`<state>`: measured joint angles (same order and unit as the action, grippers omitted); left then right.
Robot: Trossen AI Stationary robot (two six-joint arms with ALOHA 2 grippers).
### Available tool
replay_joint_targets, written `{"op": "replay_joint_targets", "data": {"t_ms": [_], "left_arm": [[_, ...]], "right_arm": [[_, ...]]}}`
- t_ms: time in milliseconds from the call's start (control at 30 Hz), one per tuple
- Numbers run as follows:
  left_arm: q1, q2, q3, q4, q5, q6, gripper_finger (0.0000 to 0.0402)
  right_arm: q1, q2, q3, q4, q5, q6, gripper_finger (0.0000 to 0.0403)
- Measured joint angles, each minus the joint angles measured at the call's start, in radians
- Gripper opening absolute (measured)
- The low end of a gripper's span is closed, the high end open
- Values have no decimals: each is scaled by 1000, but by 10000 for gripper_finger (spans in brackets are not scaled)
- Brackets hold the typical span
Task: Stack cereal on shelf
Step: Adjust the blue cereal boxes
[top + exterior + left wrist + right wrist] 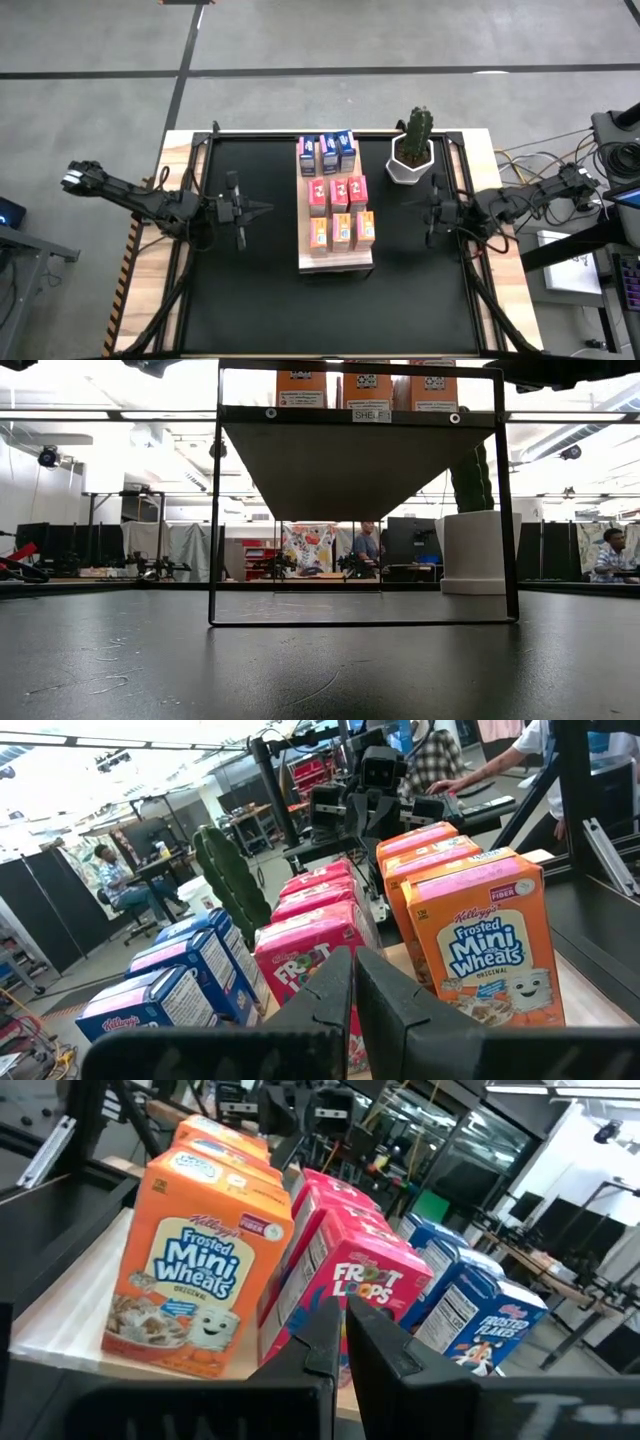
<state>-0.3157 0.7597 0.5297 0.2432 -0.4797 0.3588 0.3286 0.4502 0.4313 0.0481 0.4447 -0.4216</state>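
9 cereal boxes (337,193) in 3 rows on the shelf (335,262), left claw (262,209) pressed together beside it, right claw (410,210) pressed together opposite

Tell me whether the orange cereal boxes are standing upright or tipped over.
Upright. The orange cereal boxes stand on their bottom ends on the shelf, printed fronts vertical, in a row beside the pink-red boxes.

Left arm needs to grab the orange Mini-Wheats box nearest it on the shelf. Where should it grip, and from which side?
Come from above with the left gripper and pinch the orange box across its narrow top. It stands upright on the shelf, with gaps to the next orange box and the pink boxes, so its sides look free as well.
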Motion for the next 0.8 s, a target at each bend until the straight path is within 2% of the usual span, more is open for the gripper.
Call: {"op": "replay_joint_targets", "data": {"t_ms": [800], "left_arm": [[48, 0, -1, 78, -9, -14, 0]], "right_arm": [[0, -4, 0, -5, -7, -24, 12]]}}
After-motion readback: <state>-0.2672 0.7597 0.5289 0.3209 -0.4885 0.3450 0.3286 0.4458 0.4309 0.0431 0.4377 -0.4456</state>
